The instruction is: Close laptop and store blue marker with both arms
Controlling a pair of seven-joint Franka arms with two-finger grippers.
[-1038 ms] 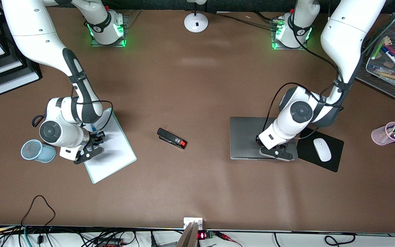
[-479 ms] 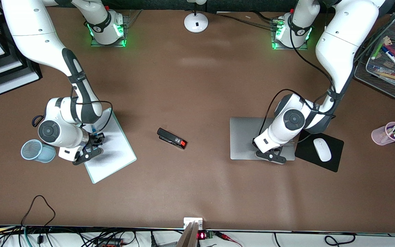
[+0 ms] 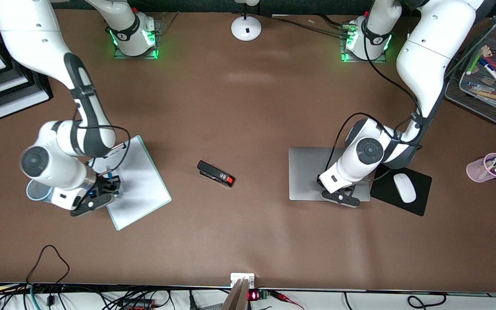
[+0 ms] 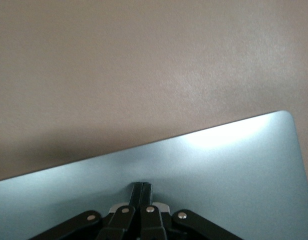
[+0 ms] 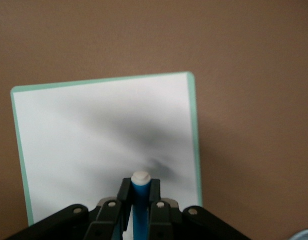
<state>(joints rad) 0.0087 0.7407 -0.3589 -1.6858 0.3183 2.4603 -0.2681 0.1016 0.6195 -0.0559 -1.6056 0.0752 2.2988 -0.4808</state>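
The laptop [image 3: 312, 172] is lying closed beside the mouse pad [image 3: 385, 189], the left gripper [image 3: 343, 194] resting clenched on its lid. The right gripper [image 3: 101, 189] is clamping the blue marker [image 5: 140, 210] over the clipboard [image 3: 144, 189] (storing remains).

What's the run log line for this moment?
laptop: closed | left gripper: shut, on lid | right gripper: shut on blue marker, over clipboard | mesh cup: beside clipboard
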